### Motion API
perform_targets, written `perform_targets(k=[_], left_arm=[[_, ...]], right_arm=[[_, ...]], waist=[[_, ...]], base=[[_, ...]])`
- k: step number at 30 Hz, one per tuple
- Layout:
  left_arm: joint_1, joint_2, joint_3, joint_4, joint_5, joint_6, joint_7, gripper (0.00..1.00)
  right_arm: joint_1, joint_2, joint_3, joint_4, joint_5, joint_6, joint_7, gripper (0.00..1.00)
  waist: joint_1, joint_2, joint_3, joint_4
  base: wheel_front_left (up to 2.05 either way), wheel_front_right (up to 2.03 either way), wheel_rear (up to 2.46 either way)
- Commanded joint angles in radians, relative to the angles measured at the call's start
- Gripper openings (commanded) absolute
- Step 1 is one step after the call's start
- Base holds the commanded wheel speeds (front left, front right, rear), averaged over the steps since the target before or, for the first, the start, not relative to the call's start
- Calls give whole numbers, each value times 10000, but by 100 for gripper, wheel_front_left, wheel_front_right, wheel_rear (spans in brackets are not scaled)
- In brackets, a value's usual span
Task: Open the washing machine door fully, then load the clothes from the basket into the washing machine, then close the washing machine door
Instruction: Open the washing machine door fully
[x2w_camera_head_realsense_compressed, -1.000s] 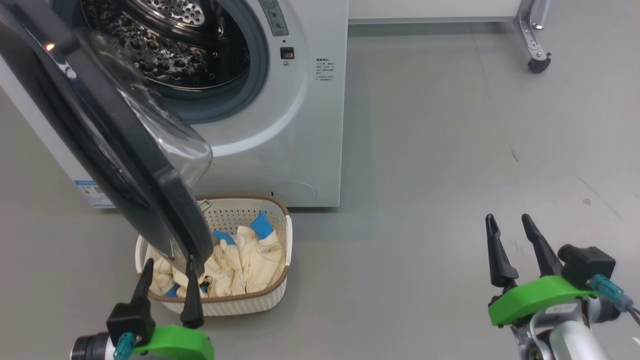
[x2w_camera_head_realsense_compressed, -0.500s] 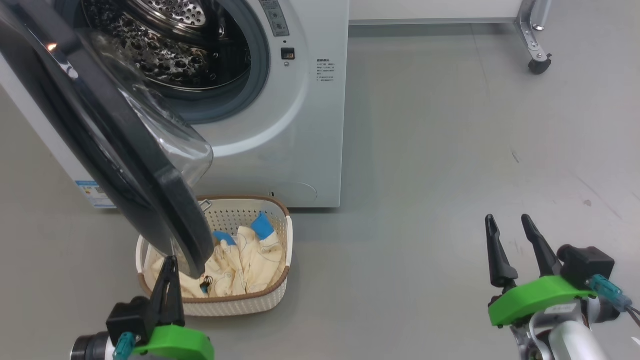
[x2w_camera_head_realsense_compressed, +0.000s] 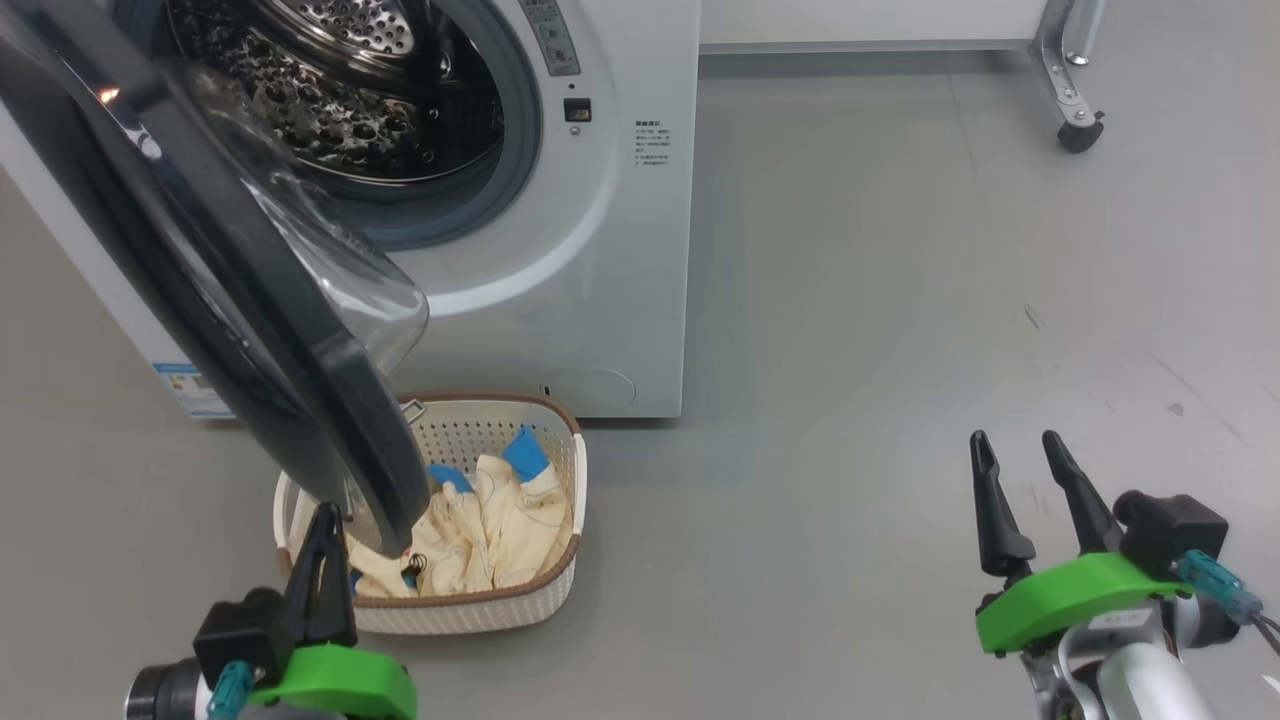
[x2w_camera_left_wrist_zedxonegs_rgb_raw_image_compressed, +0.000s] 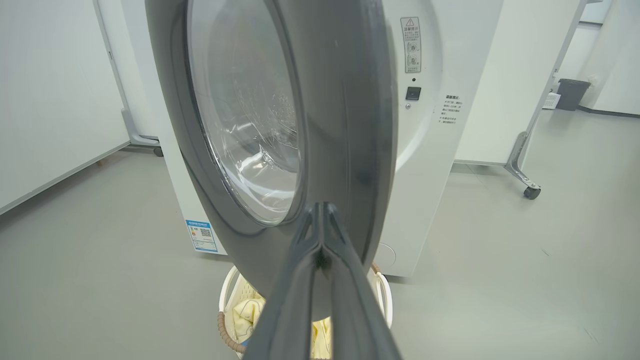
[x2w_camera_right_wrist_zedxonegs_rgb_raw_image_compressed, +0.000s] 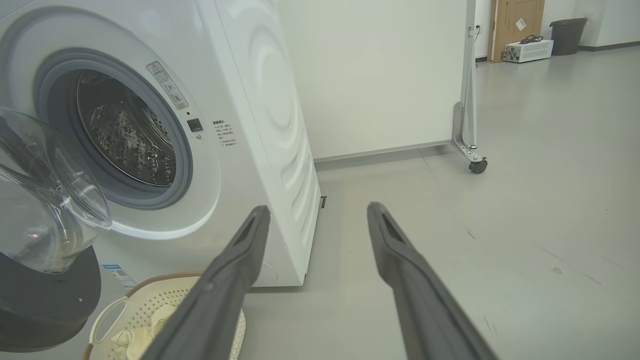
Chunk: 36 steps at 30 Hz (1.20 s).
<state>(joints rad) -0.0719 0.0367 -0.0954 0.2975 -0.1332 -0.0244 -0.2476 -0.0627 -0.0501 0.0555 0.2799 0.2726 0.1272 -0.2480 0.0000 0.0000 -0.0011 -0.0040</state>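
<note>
The washing machine (x2w_camera_head_realsense_compressed: 600, 250) stands at the upper left with its steel drum (x2w_camera_head_realsense_compressed: 340, 90) exposed. The washing machine door (x2w_camera_head_realsense_compressed: 250, 330) hangs partly open, its black rim reaching down over the basket (x2w_camera_head_realsense_compressed: 560, 500). In the basket lie the cream clothes (x2w_camera_head_realsense_compressed: 500, 525) with blue cuffs. My left gripper (x2w_camera_head_realsense_compressed: 325, 512) is shut with nothing between its fingers, just in front of the door's lower edge; in the left wrist view its joined tips (x2w_camera_left_wrist_zedxonegs_rgb_raw_image_compressed: 322, 206) point at the door rim (x2w_camera_left_wrist_zedxonegs_rgb_raw_image_compressed: 350, 125). Far to the right, my right gripper (x2w_camera_head_realsense_compressed: 1014, 440) is open over the bare floor.
A white partition on a metal leg with a caster (x2w_camera_head_realsense_compressed: 1078, 130) stands at the back right. The grey floor (x2w_camera_head_realsense_compressed: 900, 350) stretches to the right of the machine. A dark bin (x2w_camera_left_wrist_zedxonegs_rgb_raw_image_compressed: 570, 92) sits far off by the wall.
The left gripper has closed from wide open to fingers together and moved slightly left. The right gripper, the door and the basket have stayed put.
</note>
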Motion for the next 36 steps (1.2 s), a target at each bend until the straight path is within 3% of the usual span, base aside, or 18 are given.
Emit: perform_targets(k=[1, 10, 21, 36], left_arm=[[-249, 135, 481, -477, 73, -1, -141, 0], [-434, 135, 984, -1581, 262, -8, -141, 0], [-1066, 160, 1450, -2736, 568, -347, -141, 0], [-2045, 199, 914, -2883, 782, -699, -141, 0]], right_arm=[[-312, -6, 176, -259, -28, 35, -137, 100], [-307, -3, 149, -234, 17, 35, -137, 100], [-277, -2, 324, -206, 90, 35, -137, 100], [-248, -1, 389, -153, 182, 35, -137, 100]], waist=[[0, 0, -13, 5], [0, 0, -126, 57], [0, 0, -319, 37], [0, 0, -408, -103]], base=[[0, 0, 0], [0, 0, 0], [0, 0, 0], [0, 0, 0]])
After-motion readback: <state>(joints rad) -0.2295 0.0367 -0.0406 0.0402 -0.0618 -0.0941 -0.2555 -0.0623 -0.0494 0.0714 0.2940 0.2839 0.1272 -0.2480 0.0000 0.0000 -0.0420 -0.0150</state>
